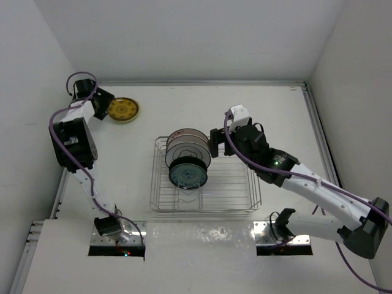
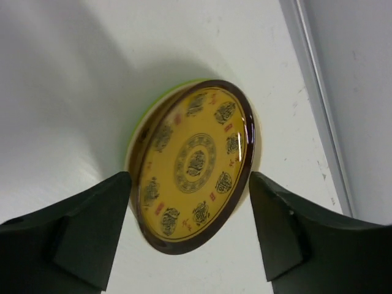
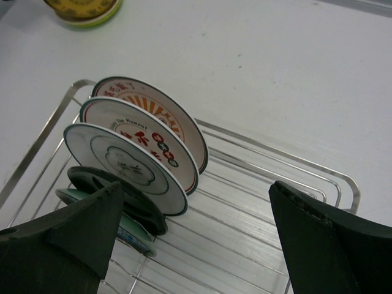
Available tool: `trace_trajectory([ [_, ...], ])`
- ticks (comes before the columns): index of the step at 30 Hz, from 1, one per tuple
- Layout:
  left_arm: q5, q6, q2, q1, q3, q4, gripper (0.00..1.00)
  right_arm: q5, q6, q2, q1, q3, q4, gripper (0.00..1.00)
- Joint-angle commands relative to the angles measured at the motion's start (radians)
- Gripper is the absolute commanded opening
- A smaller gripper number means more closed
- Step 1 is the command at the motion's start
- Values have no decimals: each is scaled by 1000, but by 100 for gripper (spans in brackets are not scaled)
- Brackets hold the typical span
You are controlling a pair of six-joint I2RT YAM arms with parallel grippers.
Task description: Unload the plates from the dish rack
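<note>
The dish rack (image 1: 236, 191) is a silver wire basket in the middle of the table. Several plates (image 1: 187, 156) stand upright at its left end. The right wrist view shows two white ones with red-orange patterns (image 3: 160, 115), one with grey rings (image 3: 120, 160), a black one (image 3: 104, 187) and a teal one (image 3: 136, 237). My right gripper (image 3: 197, 190) hangs open over the rack, just right of those plates (image 1: 214, 143). At the back left a tan plate (image 2: 195, 164) rests on a lime green plate (image 2: 132, 130). My left gripper (image 2: 190, 184) is open astride the tan plate, fingers off its rim (image 1: 105, 103).
The side walls stand close on both sides and a back wall closes the far edge. A metal rail (image 2: 318, 104) runs along the table edge beside the left gripper. The rack's right half (image 3: 275, 202) holds only bare wire.
</note>
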Motion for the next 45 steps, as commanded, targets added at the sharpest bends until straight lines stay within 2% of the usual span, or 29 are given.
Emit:
trace_trajectory([
  [1,-23,4,-30,-25,17,-43,76,-48,-26,57,-2,58,-4,99],
  [3,-25,4,-29,-30,19,-77,89,-72,-26,71,-2,64,-3,99],
  [6,-45,23,-38,-51,31,-137,100,-112,-46,104,-2,96,-4,99],
  [11,-192,27,-120,-57,56,-272,100,-350,-303,316,12,242,-143,99],
  [14,-235,35,-232,-57,41,-342,100,-347,-447,360,79,257,-150,96],
  [16,-230,46,-312,-59,5,-352,100,-375,-501,368,96,257,-139,89],
  [19,-140,119,-524,-60,-110,-291,100,-456,-567,362,122,245,-118,81],
  [23,12,300,-859,-67,-278,-237,100,-523,-635,324,148,202,-76,74],
  [25,64,346,-958,-70,-402,-208,100,-546,-659,305,150,184,-59,69],
  [29,230,379,-1214,-92,-701,-92,100,-632,-719,310,151,187,-90,67],
  [32,251,417,-1311,-103,-791,-80,100,-652,-776,325,150,194,-140,67],
  [35,143,443,-1380,-123,-867,-96,100,-655,-820,334,145,199,-164,65],
  [38,142,448,-1421,-152,-861,-100,100,-677,-840,359,125,214,-200,58],
  [45,159,451,-1417,-169,-862,-108,100,-721,-836,403,93,210,-188,53],
])
